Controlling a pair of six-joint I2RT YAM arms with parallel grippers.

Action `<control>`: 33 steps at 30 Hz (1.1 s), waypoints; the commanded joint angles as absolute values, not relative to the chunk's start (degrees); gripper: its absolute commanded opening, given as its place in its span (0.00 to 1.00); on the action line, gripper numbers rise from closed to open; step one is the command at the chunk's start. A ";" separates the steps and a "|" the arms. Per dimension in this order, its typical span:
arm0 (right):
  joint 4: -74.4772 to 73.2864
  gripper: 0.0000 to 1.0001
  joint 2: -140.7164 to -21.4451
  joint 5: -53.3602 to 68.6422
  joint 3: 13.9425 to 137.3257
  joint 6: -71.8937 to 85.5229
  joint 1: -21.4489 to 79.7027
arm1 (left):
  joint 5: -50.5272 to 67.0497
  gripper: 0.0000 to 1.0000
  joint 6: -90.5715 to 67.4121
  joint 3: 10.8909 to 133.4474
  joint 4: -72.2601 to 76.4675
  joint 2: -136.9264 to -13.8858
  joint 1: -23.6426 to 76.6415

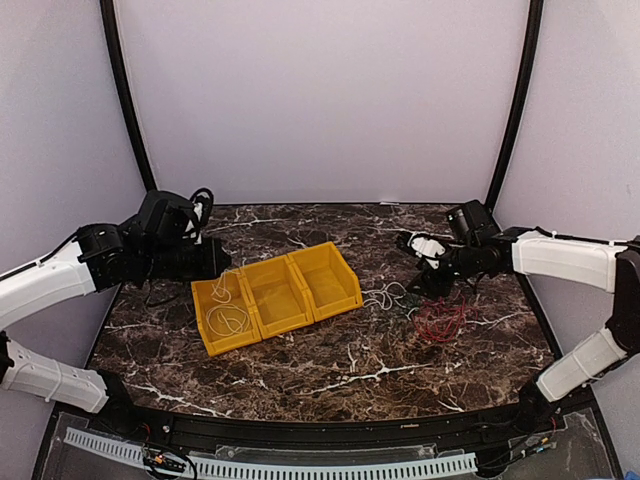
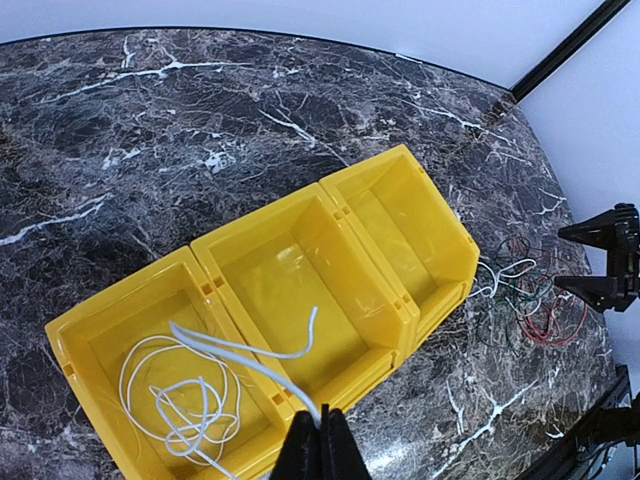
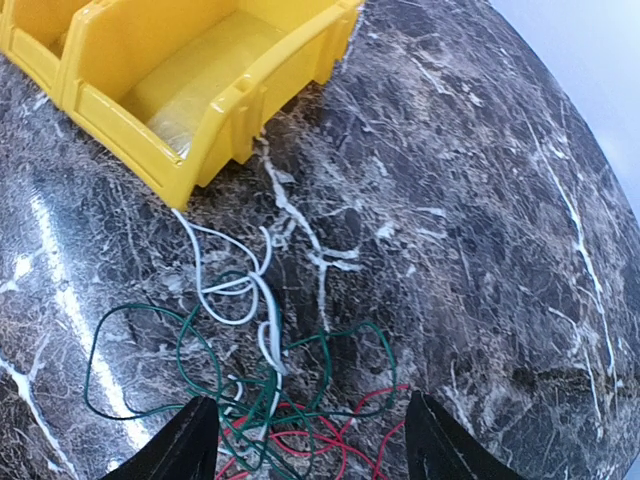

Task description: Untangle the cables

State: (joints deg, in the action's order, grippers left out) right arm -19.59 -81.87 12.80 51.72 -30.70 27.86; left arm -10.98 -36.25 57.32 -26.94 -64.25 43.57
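Note:
A white cable (image 2: 180, 400) lies coiled in the left compartment of a yellow three-part bin (image 2: 400, 310). My left gripper (image 2: 320, 440) is shut on one end of this cable and holds it above the bin's front edge; in the top view the gripper (image 1: 224, 268) hovers at the bin's left corner. A tangle of a second white wire (image 3: 235, 290), a green wire (image 3: 130, 330) and a red wire (image 3: 330, 440) lies on the table right of the bin. My right gripper (image 3: 308, 396) is open and empty just above this tangle (image 1: 425, 310).
The yellow bin (image 1: 300, 300) stands mid-table; its middle and right compartments hold nothing. The dark marble table (image 1: 330, 370) ends at a black rail in front. White walls and black posts enclose the back and sides.

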 commanded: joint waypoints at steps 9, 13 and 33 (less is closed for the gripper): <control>-13.89 0.69 -79.84 12.45 49.07 -28.10 24.61 | -10.72 0.00 -40.26 49.84 -23.91 -65.59 42.11; -13.63 0.69 -80.12 12.57 48.85 -28.13 24.61 | -11.68 0.00 -40.73 49.76 -24.58 -67.71 41.88; -13.86 0.69 -80.27 12.90 48.78 -28.85 24.61 | -12.59 0.00 -43.96 48.34 -21.86 -77.91 40.34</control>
